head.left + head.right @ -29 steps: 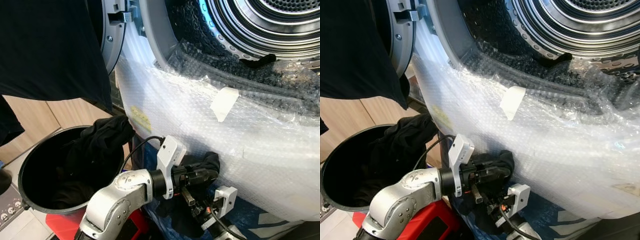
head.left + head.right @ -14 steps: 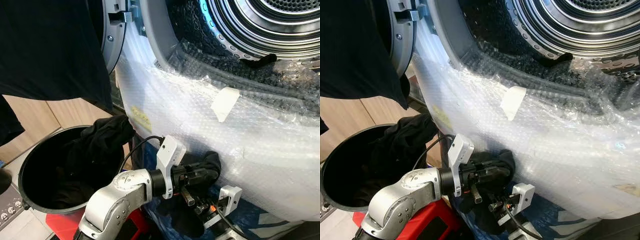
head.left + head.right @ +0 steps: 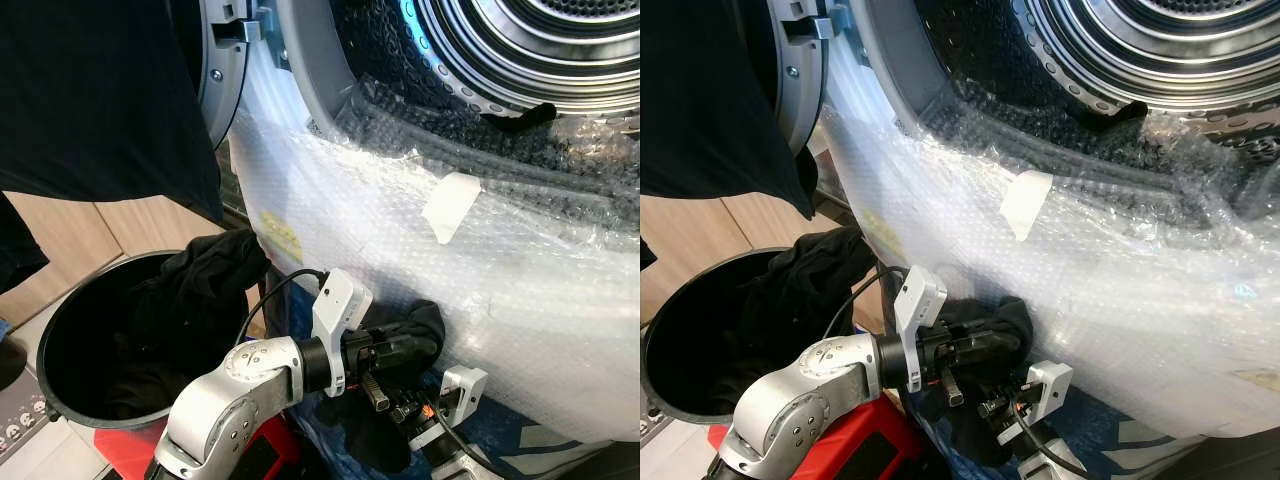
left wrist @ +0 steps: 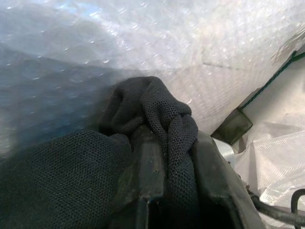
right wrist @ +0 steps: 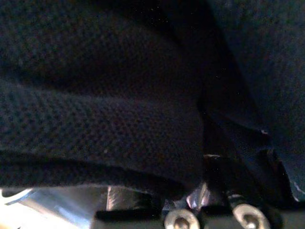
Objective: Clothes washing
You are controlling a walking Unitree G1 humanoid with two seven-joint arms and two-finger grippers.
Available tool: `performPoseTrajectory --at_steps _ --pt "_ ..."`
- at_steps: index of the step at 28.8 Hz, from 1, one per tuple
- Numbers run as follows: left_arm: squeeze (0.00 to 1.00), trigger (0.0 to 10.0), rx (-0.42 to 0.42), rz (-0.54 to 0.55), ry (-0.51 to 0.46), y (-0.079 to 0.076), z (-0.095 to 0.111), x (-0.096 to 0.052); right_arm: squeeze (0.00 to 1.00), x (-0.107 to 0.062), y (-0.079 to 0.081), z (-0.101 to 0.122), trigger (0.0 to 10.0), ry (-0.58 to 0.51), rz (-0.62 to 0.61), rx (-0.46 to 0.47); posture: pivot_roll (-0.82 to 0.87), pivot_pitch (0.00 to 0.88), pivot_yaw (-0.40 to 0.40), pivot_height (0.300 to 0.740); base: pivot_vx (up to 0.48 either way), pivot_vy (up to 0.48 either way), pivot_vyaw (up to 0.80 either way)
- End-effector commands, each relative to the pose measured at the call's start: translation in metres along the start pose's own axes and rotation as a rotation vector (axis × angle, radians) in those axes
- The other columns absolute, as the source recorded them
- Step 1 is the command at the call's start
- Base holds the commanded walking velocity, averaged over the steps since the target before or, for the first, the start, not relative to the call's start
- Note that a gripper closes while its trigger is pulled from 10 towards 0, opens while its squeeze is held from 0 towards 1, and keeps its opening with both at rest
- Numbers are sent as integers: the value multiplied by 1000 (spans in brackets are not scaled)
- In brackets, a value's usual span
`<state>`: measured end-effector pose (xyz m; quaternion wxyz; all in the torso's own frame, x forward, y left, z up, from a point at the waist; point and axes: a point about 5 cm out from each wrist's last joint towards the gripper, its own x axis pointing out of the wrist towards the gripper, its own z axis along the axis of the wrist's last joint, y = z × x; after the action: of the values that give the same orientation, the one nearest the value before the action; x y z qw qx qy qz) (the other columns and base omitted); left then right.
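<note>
Clamping a black garment (image 3: 415, 325) between its two fingers, the left gripper (image 3: 400, 352) sits low against the bubble-wrapped front (image 3: 520, 300) of the washing machine, well below the open drum (image 3: 540, 50); the wrist view shows mesh cloth bunched over and between the fingers (image 4: 147, 162). The right gripper (image 3: 415, 412) lies just beneath, pressed into the same dark cloth, and whether its fingers are apart or together I cannot tell. More black clothes hang over the rim of the dark basket (image 3: 60, 340) at the left, and a black cloth (image 3: 100, 90) is draped over the open door (image 3: 228, 60). The main risk, as I judge it, is the climb: the wrapped front bulges outward above the gripper, so a straight lift could drag the garment along the plastic and pull it loose, or the trailing part could snag on the right wrist. The drum's lip (image 3: 330, 100) is a second catch point. Free room lies outward, away from the machine, then up and over the lip.
</note>
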<state>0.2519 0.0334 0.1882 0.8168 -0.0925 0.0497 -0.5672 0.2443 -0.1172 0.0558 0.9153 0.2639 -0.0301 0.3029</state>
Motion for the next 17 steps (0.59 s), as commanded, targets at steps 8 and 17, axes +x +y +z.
performPoseTrajectory --at_steps 8,17 --pt "169 10000 50 -11 54 -4 -9 -8 0 8 2 1 0 -42 8 6 108 78 21 740 0 0 0" --pt "1000 10000 109 -101 158 -10 -18 -29 0 12 -2 3 0 -37 25 -17 110 75 34 740 0 0 0"
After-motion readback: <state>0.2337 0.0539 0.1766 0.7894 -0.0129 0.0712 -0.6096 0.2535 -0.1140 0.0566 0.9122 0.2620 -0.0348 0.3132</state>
